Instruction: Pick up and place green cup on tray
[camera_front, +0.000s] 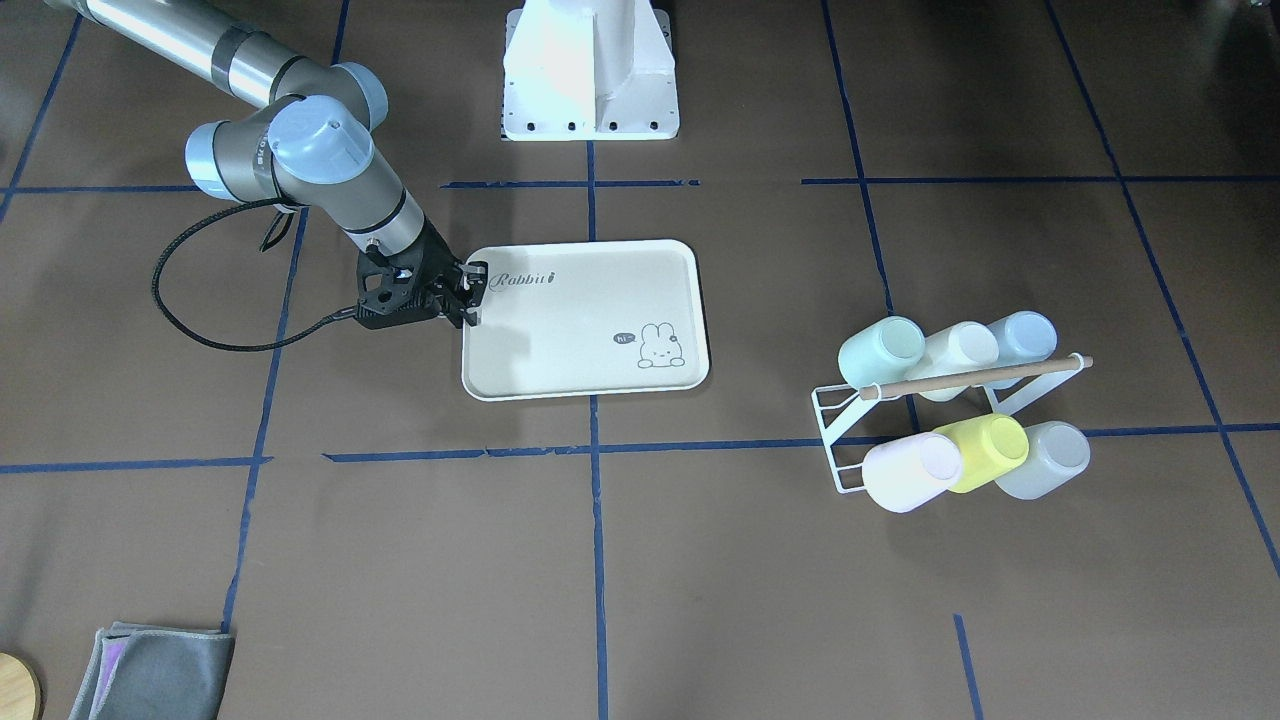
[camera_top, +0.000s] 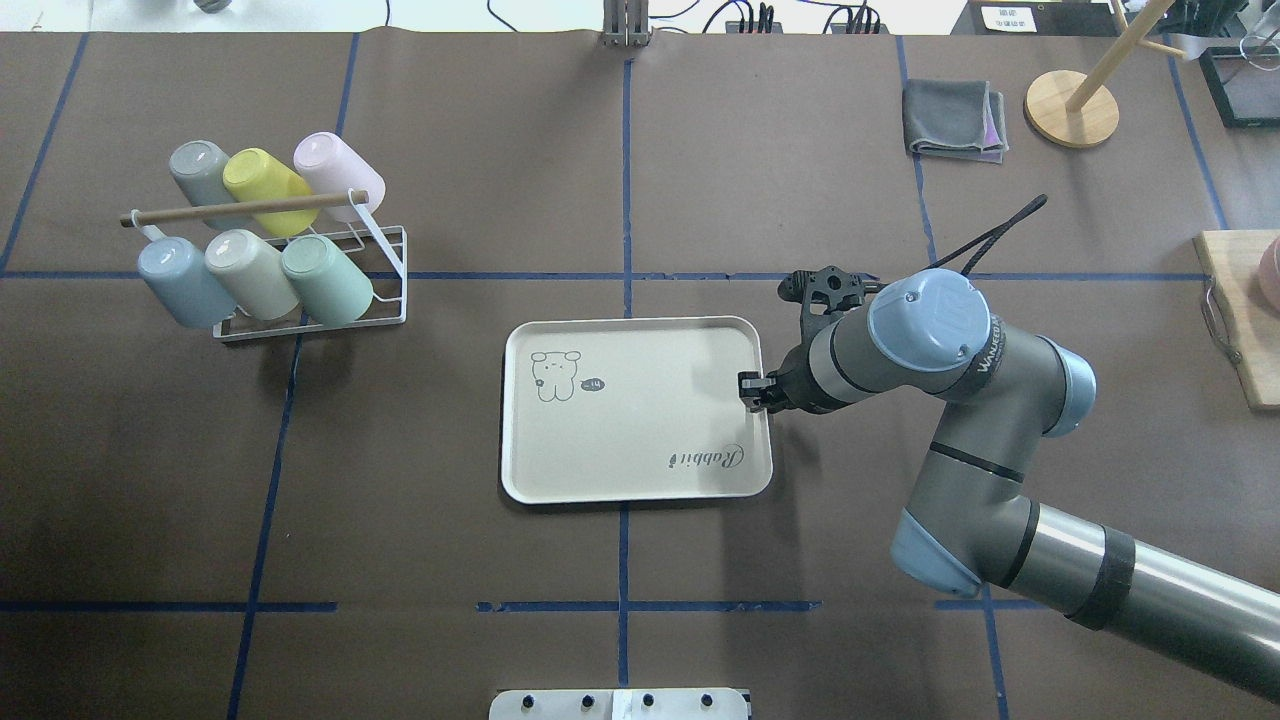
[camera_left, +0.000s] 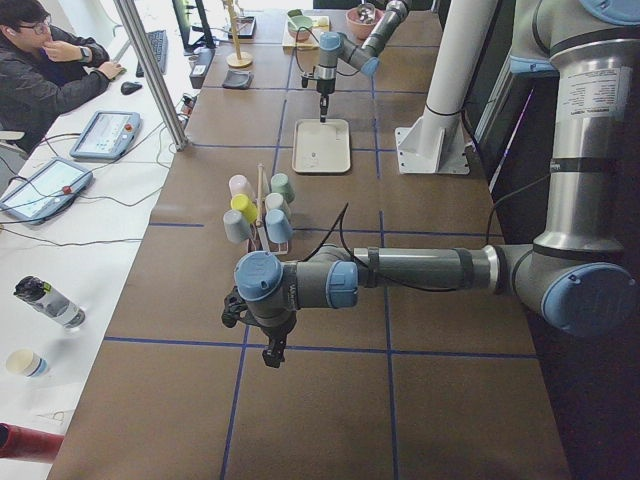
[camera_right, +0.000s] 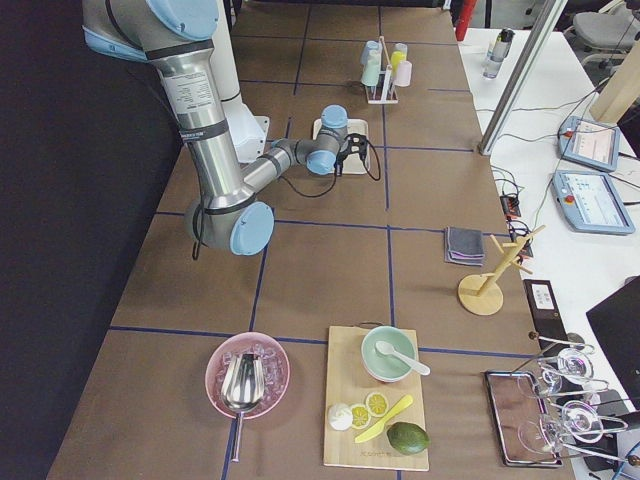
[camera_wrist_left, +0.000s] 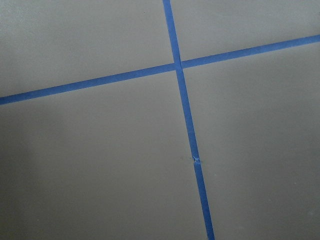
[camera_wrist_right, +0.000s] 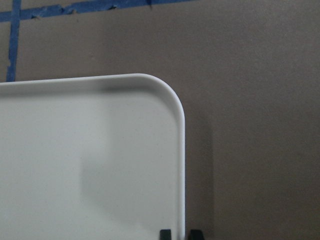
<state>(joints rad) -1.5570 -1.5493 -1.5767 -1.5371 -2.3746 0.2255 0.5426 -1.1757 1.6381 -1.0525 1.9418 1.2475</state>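
Mint-green plastic: the green cup (camera_top: 325, 280) is hung on the wire rack (camera_top: 385, 240), well apart from the tray (camera_top: 640, 430). The tray's rim is between the right gripper's opening jaws. The state of the left gripper (camera_left: 270, 355) cannot be told.

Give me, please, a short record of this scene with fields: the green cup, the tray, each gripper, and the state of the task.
green cup: on the wire rack, row nearer the robot, end nearest the tray, with five other cups
tray: flat on the table, nothing on it
right gripper: at the tray's edge, jaws either side of the rim; opening, not clamped
left gripper: over the table, apart from the rack; state cannot be told
task: cup not yet picked
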